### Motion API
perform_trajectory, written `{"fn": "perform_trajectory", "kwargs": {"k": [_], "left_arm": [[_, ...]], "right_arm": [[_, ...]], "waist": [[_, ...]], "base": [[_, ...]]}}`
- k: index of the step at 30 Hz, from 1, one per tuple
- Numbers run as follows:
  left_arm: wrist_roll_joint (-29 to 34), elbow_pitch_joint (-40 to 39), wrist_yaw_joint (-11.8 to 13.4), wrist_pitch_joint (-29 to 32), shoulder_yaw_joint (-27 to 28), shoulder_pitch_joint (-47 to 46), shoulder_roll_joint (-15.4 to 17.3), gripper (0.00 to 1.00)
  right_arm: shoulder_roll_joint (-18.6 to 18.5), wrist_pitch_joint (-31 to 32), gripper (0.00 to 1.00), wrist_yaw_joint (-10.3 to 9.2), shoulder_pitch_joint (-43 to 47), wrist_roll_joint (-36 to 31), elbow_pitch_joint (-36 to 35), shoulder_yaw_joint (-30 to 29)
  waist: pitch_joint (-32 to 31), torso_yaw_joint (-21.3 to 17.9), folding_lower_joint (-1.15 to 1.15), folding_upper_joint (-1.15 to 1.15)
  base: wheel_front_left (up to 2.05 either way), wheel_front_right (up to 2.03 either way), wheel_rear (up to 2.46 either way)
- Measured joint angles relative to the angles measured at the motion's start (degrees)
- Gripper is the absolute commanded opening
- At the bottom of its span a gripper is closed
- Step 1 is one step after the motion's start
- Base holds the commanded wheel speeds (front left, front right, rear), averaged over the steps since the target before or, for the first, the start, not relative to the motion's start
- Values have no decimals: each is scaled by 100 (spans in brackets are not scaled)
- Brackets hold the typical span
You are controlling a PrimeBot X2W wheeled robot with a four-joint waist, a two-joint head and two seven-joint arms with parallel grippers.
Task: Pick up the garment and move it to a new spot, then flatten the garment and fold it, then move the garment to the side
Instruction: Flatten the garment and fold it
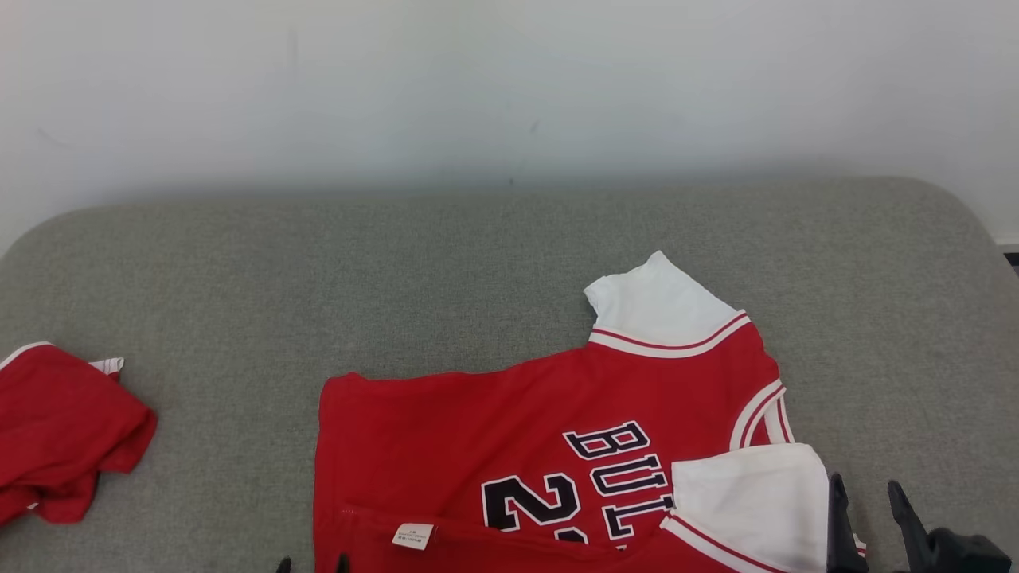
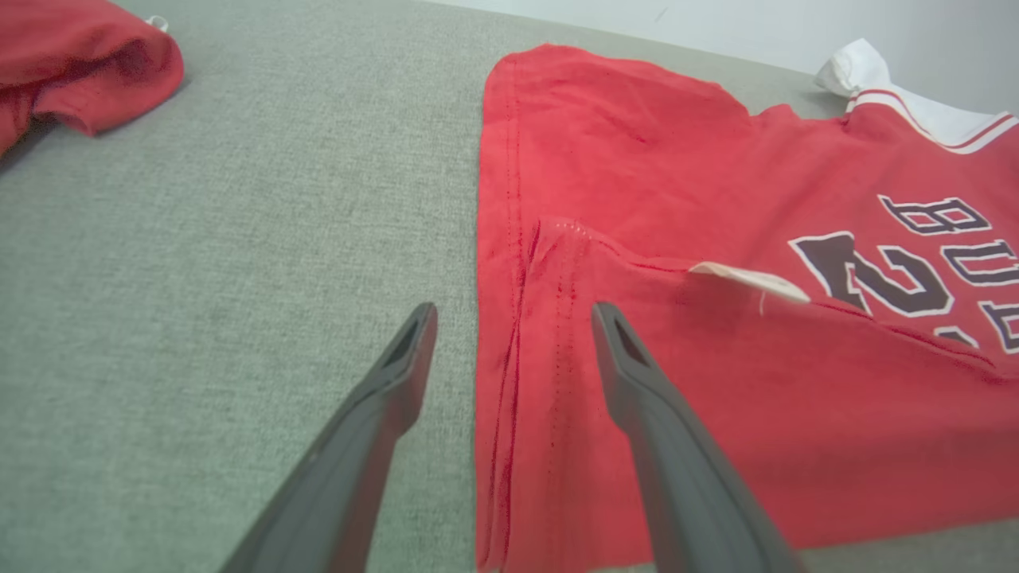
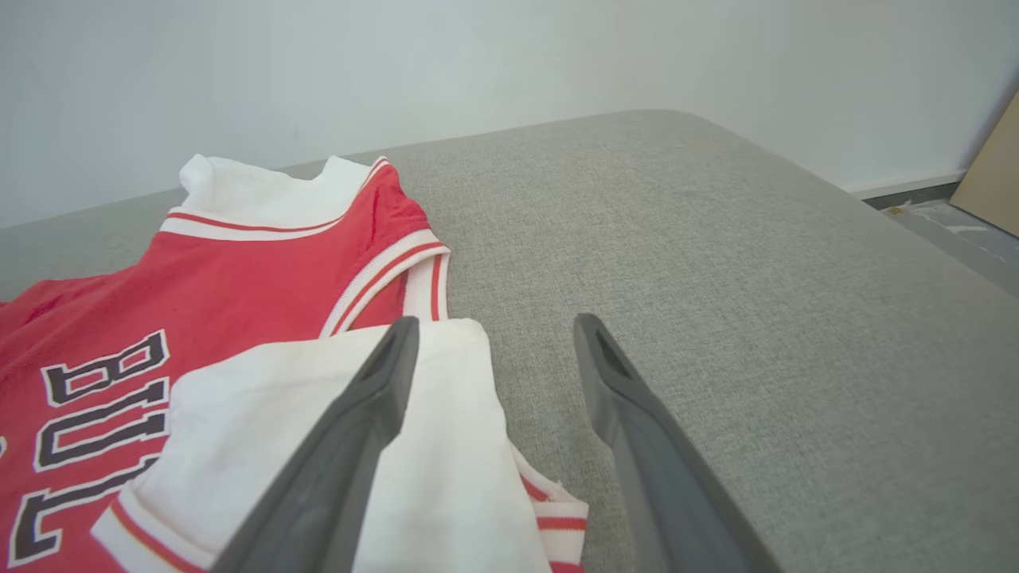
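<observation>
The jersey [image 1: 541, 430] lies near and right of centre on the grey fabric-covered desk [image 1: 509, 263], hem to the left and collar to the right. Its near long edge is turned over onto the chest, which looks like the first fold laid in. Both tools are spread wide and hold nothing. The left tool [image 2: 513, 318] straddles the hem corner of the flap, and the right tool [image 3: 495, 328] straddles the edge of the white sleeve [image 3: 334, 446]. The left wrist view shows the doubled hem and the raised label [image 2: 748, 280] up close. The head view shows a second red garment [image 1: 64, 430] well apart at far left.
</observation>
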Motion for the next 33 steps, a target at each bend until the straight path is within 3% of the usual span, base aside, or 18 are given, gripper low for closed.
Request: {"fn": "perform_trajectory", "kwargs": {"k": [9, 20, 33], "left_arm": [[225, 33, -64, 0, 112, -1132, 1, 100], [538, 1501, -148, 0, 59, -3015, 118, 100], [695, 3262, -49, 0, -256, -4207, 101, 100]], "right_arm": [[-45, 0, 100, 0, -822, 5, -147, 379], [-197, 1, 100, 0, -1604, 82, -55, 859], [-291, 1, 100, 0, -2093, 18, -36, 990]], "waist": [[387, 167, 1, 1], [789, 262, 2, 1], [1260, 143, 1, 1]], "base": [[0, 0, 0], [0, 0, 0], [0, 0, 0]]}}
